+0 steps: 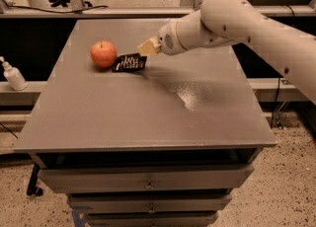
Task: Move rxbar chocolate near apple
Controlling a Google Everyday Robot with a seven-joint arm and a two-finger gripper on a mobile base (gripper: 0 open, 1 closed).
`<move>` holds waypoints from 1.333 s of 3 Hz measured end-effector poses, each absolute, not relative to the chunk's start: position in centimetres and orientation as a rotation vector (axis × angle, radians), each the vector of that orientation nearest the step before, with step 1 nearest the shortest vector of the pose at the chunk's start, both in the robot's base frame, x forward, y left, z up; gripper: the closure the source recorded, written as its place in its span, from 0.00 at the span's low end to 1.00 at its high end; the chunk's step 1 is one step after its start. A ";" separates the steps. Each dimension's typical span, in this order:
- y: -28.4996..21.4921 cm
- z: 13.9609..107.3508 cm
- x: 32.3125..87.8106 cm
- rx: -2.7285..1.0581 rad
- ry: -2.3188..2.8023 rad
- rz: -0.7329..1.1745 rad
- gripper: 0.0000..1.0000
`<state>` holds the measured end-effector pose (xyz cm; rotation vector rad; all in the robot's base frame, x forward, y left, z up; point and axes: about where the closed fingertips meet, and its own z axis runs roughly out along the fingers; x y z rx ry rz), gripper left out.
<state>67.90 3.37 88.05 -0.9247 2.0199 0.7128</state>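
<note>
The gripper (148, 48) hangs low over the table (148, 117), on the arm (237, 21) that reaches in from the right. The bar (129, 63) is just below and left of it, with the apple (103, 54) just beside the bar's farther end. Whether the gripper is spread or pinching the bar cannot be told.

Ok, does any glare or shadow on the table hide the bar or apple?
Camera view: a speckled glare patch sits on the table right of centre, clear of the rxbar chocolate and the apple; a soft shadow of the arm falls right of the bar; the gripper, just above the bar's right end, is well lit.
</note>
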 end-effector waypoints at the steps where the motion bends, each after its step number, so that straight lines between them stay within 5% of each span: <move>1: 3.7 87.8 67.9 -0.929 2.033 0.731 0.59; 3: 4.0 87.4 67.7 -0.935 2.051 0.749 0.12; 4: 3.7 87.3 67.5 -0.933 2.058 0.751 0.00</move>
